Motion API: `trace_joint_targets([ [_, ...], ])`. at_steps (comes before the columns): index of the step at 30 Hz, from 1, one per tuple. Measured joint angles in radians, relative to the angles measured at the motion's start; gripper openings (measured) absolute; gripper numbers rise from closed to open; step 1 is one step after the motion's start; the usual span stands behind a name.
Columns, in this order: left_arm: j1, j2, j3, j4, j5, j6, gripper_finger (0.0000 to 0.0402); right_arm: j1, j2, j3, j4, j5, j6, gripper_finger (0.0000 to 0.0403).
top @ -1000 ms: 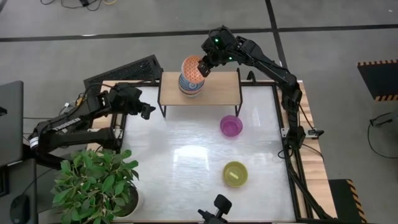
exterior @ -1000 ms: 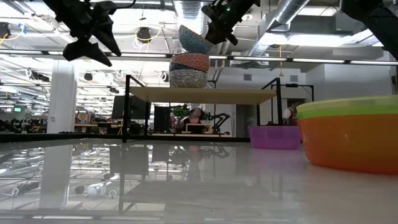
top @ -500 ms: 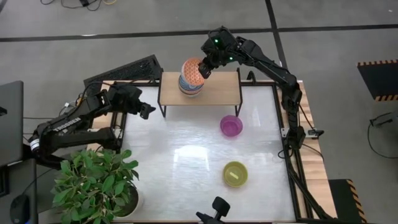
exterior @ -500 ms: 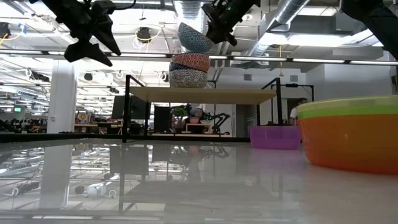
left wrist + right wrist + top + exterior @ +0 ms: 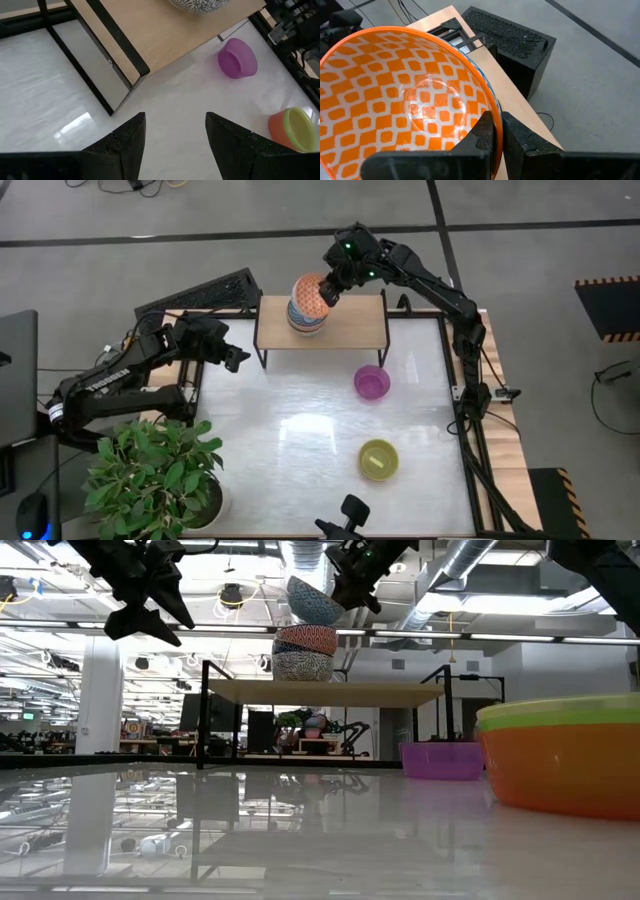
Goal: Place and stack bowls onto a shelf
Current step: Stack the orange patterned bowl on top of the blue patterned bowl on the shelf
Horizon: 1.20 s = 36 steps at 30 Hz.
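My right gripper (image 5: 328, 292) is shut on an orange patterned bowl (image 5: 309, 292), blue-patterned on the outside (image 5: 310, 602), above the shelf's (image 5: 352, 326) left part. Under it a pink patterned bowl (image 5: 306, 639) sits nested in a speckled bowl (image 5: 302, 666), whose base rests on the plank. The purple bowl (image 5: 371, 382) and the olive-yellow bowl (image 5: 379, 459) stand on the white table. My left gripper (image 5: 236, 359) hangs open above the table, left of the shelf. My right gripper pinches the orange bowl's rim (image 5: 489, 106), one finger (image 5: 481, 134) inside the bowl and one (image 5: 516, 136) outside. The fingers come from the table's right, slanting down. The bowl is lifted clear and tilted above the stack, its raised side away from the gripper (image 5: 345, 590).
A potted plant (image 5: 155, 470) stands at the table's near left corner. A black box (image 5: 205, 293) sits beyond the shelf's left end. The shelf's right half (image 5: 362, 318) is bare wood. In the left wrist view the shelf's black leg (image 5: 120, 47) lies ahead.
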Motion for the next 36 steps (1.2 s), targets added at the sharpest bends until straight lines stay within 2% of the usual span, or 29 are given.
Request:
trace_joint_targets([
  [7, 0.000, 0.000, 0.000, 0.000, 0.001, -0.001, 0.0190, 0.000, 0.000, -0.039, 0.060, 0.002, -0.022, 0.0040],
  [25, 0.000, 0.000, 0.000, -0.001, -0.002, -0.002, 0.0190, -0.012, 0.001, -0.077, 0.063, 0.002, -0.041, 0.0040],
  [31, 0.000, 0.000, 0.000, -0.001, -0.002, 0.000, 0.0190, -0.014, 0.001, -0.077, 0.061, 0.002, -0.021, 0.0066],
  [36, 0.000, 0.000, 0.000, -0.001, -0.002, 0.001, 0.0190, -0.014, 0.001, -0.077, 0.058, 0.002, -0.022, 0.0069],
])
